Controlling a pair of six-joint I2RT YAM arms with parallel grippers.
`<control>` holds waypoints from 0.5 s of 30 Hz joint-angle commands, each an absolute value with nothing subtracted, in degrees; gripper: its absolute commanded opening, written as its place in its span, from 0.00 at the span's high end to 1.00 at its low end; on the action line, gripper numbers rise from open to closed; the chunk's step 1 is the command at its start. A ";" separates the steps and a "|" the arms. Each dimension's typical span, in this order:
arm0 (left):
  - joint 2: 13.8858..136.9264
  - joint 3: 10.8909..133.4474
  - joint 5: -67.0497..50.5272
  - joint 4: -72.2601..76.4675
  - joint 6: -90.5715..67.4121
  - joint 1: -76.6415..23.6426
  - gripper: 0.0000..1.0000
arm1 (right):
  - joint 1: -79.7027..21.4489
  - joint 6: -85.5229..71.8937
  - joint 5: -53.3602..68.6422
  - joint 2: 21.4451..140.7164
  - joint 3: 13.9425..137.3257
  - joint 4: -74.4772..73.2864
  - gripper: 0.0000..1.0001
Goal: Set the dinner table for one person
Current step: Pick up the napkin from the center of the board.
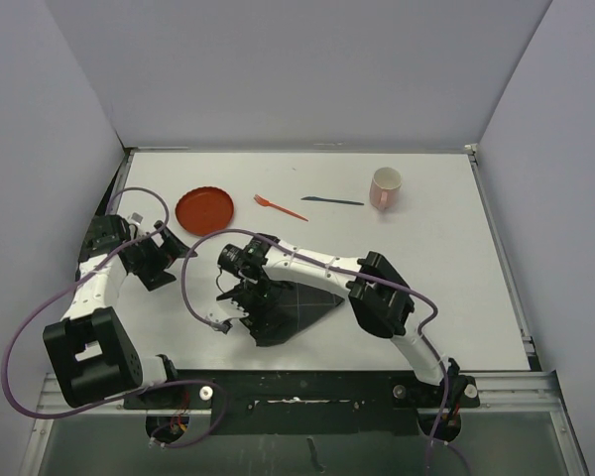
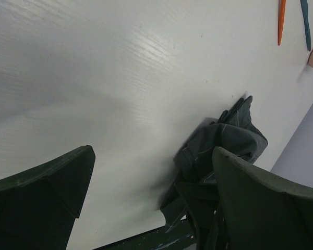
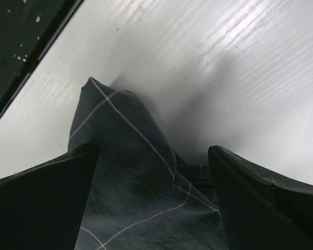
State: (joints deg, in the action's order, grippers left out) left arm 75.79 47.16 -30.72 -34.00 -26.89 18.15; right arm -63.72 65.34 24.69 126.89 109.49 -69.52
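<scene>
- Top external — white table beneath both arms; plate, fork, knife, cup at far side.
- Right gripper spread wide, straddling bunched dark cloth.
- Left gripper spread apart over bare table.

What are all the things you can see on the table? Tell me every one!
dinner table: one, white, under everything.
plate: one, red, far left part of the table.
fork: one, orange, just right of the plate.
knife: one, dark teal, right of the fork.
cup: one, pink, far right of the row.
cloth mat: one, dark with thin pale grid lines, crumpled near the middle front.
arms: two, white and black, at the near edge.
left tool: one, dark, open above bare table.
right tool: one, dark, open over the cloth mat.
</scene>
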 commanded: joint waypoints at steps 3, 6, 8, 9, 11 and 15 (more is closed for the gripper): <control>77.08 48.48 -32.08 -30.89 -26.83 18.01 0.02 | -62.93 62.97 27.00 128.34 110.94 -70.07 0.14; 77.49 48.77 -32.14 -30.65 -26.93 17.95 0.02 | -63.06 62.65 26.85 129.22 111.68 -70.84 0.32; 77.67 48.54 -32.32 -30.10 -27.23 17.90 0.02 | -63.09 62.55 25.88 130.03 113.14 -72.27 0.63; 77.77 48.56 -32.48 -29.92 -27.38 17.91 0.02 | -63.10 62.31 25.03 130.38 113.95 -73.00 0.87; 77.95 48.66 -32.68 -29.82 -27.57 17.75 0.02 | -62.98 61.98 23.40 130.91 115.22 -74.43 1.00; 77.87 49.53 -32.93 -30.01 -27.94 17.42 0.02 | -63.02 61.93 21.08 129.55 115.42 -76.29 1.00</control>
State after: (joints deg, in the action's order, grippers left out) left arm 77.47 47.16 -31.24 -32.75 -27.46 17.91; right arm -62.72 62.28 23.18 131.74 112.84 -72.66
